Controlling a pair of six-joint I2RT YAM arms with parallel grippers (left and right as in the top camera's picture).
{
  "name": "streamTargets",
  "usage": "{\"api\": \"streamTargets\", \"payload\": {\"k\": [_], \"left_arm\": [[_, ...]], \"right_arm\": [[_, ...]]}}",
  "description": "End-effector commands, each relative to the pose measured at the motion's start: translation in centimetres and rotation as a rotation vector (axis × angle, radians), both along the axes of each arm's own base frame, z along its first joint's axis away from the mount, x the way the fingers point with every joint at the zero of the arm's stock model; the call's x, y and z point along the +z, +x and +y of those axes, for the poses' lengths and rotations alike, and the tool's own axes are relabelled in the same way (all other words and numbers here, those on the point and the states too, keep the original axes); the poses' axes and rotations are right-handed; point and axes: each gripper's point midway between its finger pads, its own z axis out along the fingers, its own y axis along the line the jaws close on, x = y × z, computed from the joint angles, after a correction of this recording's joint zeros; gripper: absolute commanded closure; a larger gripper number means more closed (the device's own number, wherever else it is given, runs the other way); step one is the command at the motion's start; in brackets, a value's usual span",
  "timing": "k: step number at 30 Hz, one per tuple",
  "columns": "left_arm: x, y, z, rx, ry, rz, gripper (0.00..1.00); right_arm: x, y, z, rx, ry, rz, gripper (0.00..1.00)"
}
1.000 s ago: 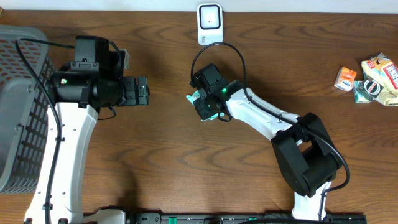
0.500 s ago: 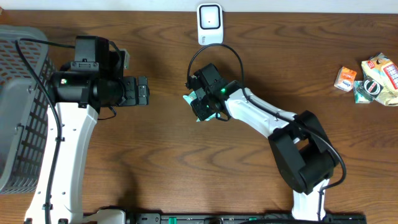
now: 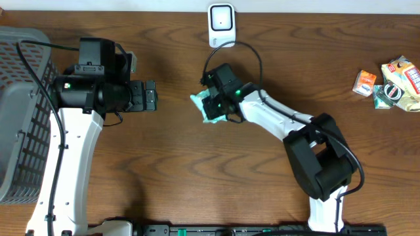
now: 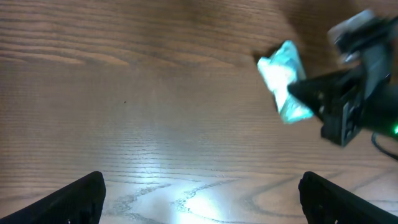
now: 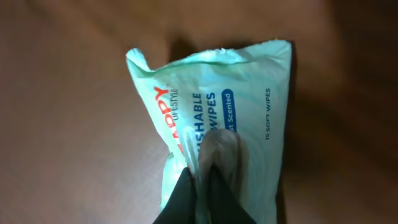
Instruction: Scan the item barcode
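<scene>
We have the right claw (image 5: 208, 177) clenched on a pinch of the wipes pack (image 5: 217, 118), mid-counter (image 3: 170, 151) below the scanner (image 3: 221, 25); the left claw (image 4: 202, 186) hangs released. That thin pinch of film may slip, dropping the pack.

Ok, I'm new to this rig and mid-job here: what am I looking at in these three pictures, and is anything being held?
Two robot arms work at a wooden table. One picture looks down from above; the other two come from cameras on each wrist.

From above, the left gripper hangs open and empty beside a grey basket. The right gripper is shut on a mint-green wipes pack; its wrist view shows the fingers pinching the pack's wrapper. The left wrist view sees that same pack from across the table.

A white scanner stands at the far edge, beyond the pack. A few small snack packets lie at the right.
</scene>
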Motion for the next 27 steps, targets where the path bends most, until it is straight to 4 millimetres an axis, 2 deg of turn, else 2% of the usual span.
{"api": "streamTargets", "payload": {"k": [1, 5, 7, 10, 13, 15, 19, 24, 27], "left_arm": [[-0.3, -0.2, -0.1, -0.004, 0.003, 0.011, 0.02], [-0.3, -0.2, -0.1, -0.004, 0.003, 0.011, 0.02], [-0.3, -0.2, -0.1, -0.004, 0.003, 0.011, 0.02], [-0.3, -0.2, -0.1, -0.004, 0.003, 0.011, 0.02], [-0.3, -0.2, -0.1, -0.004, 0.003, 0.011, 0.02], [-0.3, -0.2, -0.1, -0.004, 0.003, 0.011, 0.02], [-0.3, -0.2, -0.1, -0.004, 0.003, 0.011, 0.02], [-0.3, -0.2, -0.1, -0.004, 0.003, 0.011, 0.02], [-0.3, -0.2, -0.1, -0.004, 0.003, 0.011, 0.02]], "right_arm": [[5.8, 3.4, -1.0, -0.091, 0.102, -0.116, 0.98], [9.3, 5.9, -1.5, -0.12, 0.172, -0.233, 0.99], [10.1, 6.7, -1.6, -0.127, 0.194, -0.271, 0.99], [10.1, 7.1, -2.1, -0.138, 0.193, -0.274, 0.99], [9.1, 6.5, -2.3, -0.135, 0.17, -0.237, 0.99], [8.1, 5.6, -1.8, -0.101, 0.165, -0.2, 0.9], [5.9, 3.8, -0.6, -0.04, 0.178, -0.103, 0.56], [2.3, 2.7, -0.8, -0.033, 0.146, -0.006, 0.53], [1.1, 2.0, -0.2, -0.009, 0.168, 0.046, 0.53]]}}
